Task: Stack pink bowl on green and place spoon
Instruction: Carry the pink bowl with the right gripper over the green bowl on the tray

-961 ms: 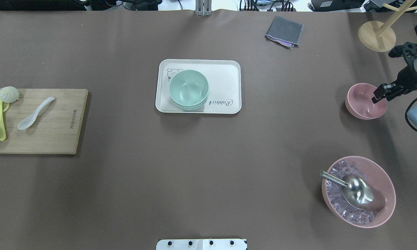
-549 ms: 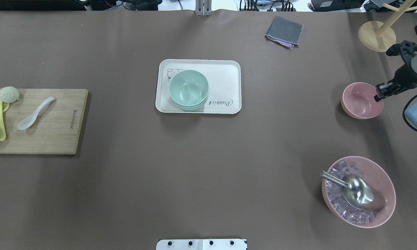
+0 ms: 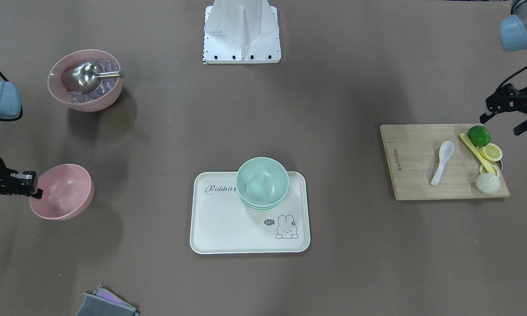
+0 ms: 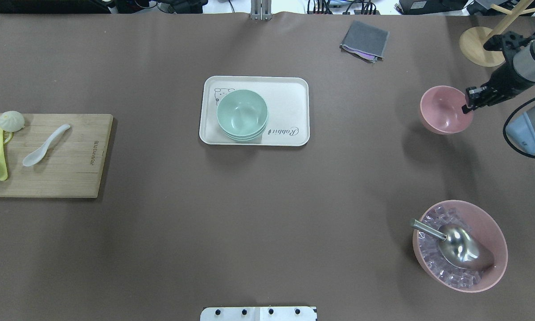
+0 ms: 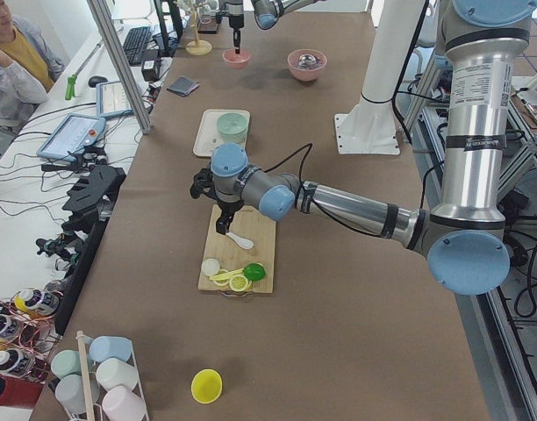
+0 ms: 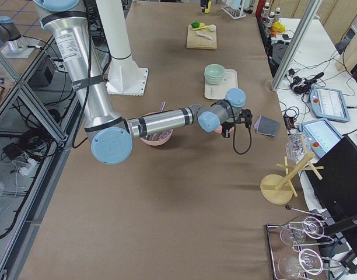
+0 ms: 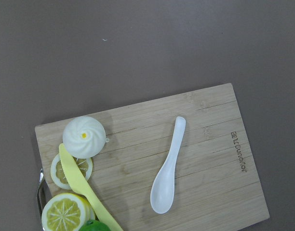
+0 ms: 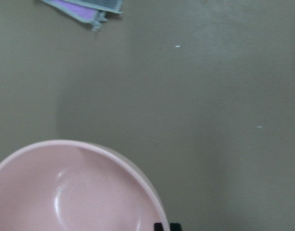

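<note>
My right gripper (image 4: 468, 101) is shut on the right rim of the small pink bowl (image 4: 445, 110) and holds it off the table at the right side; the bowl also shows in the front view (image 3: 62, 191) and fills the lower left of the right wrist view (image 8: 75, 192). The stacked green bowls (image 4: 242, 115) stand on the white rabbit tray (image 4: 290, 98) at the table's middle. The white spoon (image 4: 46, 145) lies on the wooden cutting board (image 4: 71, 174) at the left, and shows in the left wrist view (image 7: 168, 175). My left gripper (image 3: 500, 125) hovers open and empty over the board's outer end.
A large pink bowl (image 4: 501, 249) with ice cubes and a metal scoop (image 4: 459, 243) stands at the near right. A grey cloth (image 4: 364, 40) and a wooden stand (image 4: 482, 47) are at the far right. A bun, lemon slices, a lime and a yellow knife (image 4: 1, 154) lie on the board's left end.
My right gripper has lifted the pink bowl and carried it leftward and toward the far side of the table. The left arm has moved a little; the spoon and green bowls have not moved.
</note>
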Robot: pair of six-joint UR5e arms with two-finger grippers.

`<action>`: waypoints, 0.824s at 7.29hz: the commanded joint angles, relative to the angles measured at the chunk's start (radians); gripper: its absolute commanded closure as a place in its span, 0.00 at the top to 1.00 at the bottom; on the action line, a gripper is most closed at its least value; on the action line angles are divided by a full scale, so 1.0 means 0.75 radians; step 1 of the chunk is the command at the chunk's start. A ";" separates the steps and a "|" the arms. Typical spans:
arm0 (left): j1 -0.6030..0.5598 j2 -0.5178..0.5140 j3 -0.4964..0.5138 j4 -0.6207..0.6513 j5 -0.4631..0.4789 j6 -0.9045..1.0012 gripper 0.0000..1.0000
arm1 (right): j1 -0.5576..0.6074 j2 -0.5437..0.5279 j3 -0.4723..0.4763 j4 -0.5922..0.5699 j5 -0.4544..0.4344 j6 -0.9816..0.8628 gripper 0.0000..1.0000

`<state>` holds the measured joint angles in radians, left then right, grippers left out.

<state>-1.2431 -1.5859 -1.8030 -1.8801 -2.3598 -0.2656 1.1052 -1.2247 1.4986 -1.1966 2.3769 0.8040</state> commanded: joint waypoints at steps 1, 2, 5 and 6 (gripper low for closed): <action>0.168 -0.031 0.011 -0.003 0.205 0.004 0.95 | -0.156 0.139 0.169 -0.071 -0.027 0.470 0.00; 0.175 -0.029 0.023 -0.009 0.203 0.015 0.95 | -0.300 0.219 0.267 -0.140 -0.139 0.650 0.00; 0.199 -0.035 0.115 -0.123 0.195 -0.008 0.93 | -0.520 0.524 0.207 -0.309 -0.375 0.871 0.00; 0.205 -0.037 0.125 -0.134 0.193 -0.008 0.93 | -0.553 0.603 0.103 -0.299 -0.414 0.940 0.00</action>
<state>-1.0947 -1.6120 -1.7278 -1.9541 -2.2122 -0.2667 0.7306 -0.8502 1.6486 -1.4136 2.1145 1.4557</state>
